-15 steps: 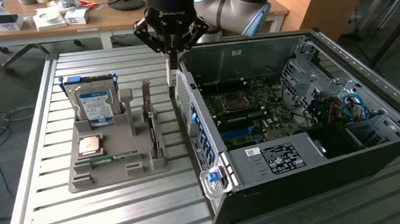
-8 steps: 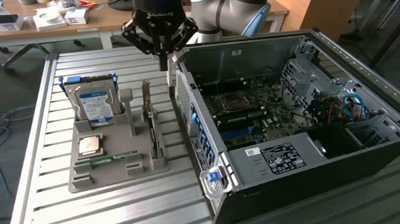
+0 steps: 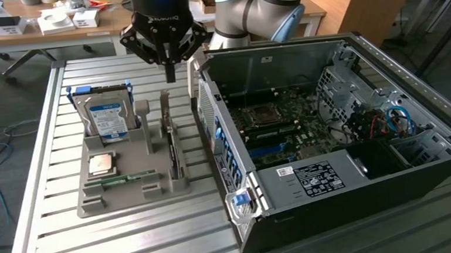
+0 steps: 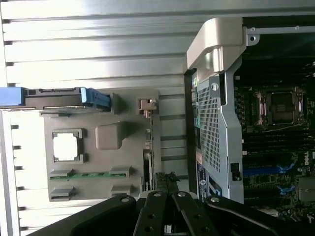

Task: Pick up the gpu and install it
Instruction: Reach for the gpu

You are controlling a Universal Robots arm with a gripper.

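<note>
The gpu (image 3: pixel 173 155) stands on edge in a slot of the grey tray (image 3: pixel 136 198), with its pale metal bracket (image 3: pixel 165 110) rising at the far end. From the wrist the gpu (image 4: pixel 146 164) is a thin dark edge on the tray (image 4: pixel 101 110). My gripper (image 3: pixel 170 72) hangs high beside the nearer part of the card, to its right and clear of it. Its fingers are shut together with nothing between them. In the wrist view the gripper (image 4: pixel 166 180) lies a little to the right of the card's edge.
An open computer case (image 3: pixel 416 168) lies on the exterior view's right of the tray, its motherboard (image 3: pixel 284 126) exposed. The tray also holds a hard drive (image 3: pixel 105 114), a CPU (image 3: pixel 102 163) and a RAM stick (image 3: pixel 123 180). A cluttered desk (image 3: pixel 39 23) stands behind the slatted table.
</note>
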